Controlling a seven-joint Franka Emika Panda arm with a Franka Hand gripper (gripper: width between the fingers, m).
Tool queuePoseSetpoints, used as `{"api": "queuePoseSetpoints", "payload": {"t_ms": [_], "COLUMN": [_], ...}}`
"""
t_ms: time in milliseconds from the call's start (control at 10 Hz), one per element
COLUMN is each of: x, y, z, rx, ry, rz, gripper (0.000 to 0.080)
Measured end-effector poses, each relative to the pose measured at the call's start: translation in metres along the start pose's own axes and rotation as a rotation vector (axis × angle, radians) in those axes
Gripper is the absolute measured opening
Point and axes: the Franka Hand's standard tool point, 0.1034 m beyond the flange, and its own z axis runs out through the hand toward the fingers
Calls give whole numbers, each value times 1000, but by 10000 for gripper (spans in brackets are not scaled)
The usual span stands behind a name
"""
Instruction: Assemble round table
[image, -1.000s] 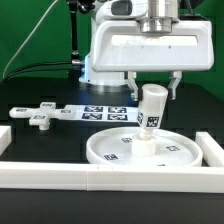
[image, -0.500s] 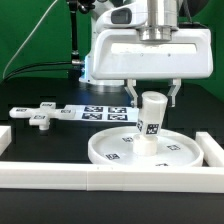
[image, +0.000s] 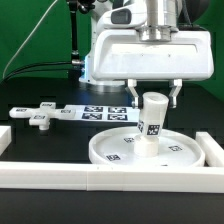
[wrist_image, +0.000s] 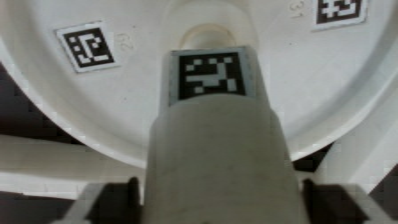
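- The exterior view is bright and evenly lit. The large round rimmed white plastic disc (image: 120, 152) and the long straight white border rail (image: 100, 180) are bright white, but their edges and the disc's tags still show.
- The black table (image: 40, 145) stays dark and swallows any shadows.
- The wrist view is dimmer and greyer. The short thick white cylinder leg (wrist_image: 214, 150) is out of focus close to the lens, and its black-and-white square tag (wrist_image: 214, 75) is soft-edged.
- Both pictures are coarse and low in detail.

Robot arm end | gripper (image: 154, 97): boxy white housing, rounded corners | 12 o'clock: silver-grey cylindrical wrist flange (image: 157, 14) | 6 o'clock: two slim pale fingers (image: 133, 93) with dark inner pads | 1 o'clock: thin black cables (image: 74, 30)
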Motion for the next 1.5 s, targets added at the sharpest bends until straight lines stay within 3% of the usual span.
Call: {"api": "queuePoseSetpoints", "payload": {"t_ms": [100,200,600,900,1500], "x": [0,0,5,20,18], "y": [0,0,2,7,6], "z": [0,0,-8,-34,-31], "rx": [0,0,1,10,17], "ry": [-1,-1,-10,-56,-88], "rz": [0,0,-24,-37,-40], "gripper": [585,636,649,649,649]}}
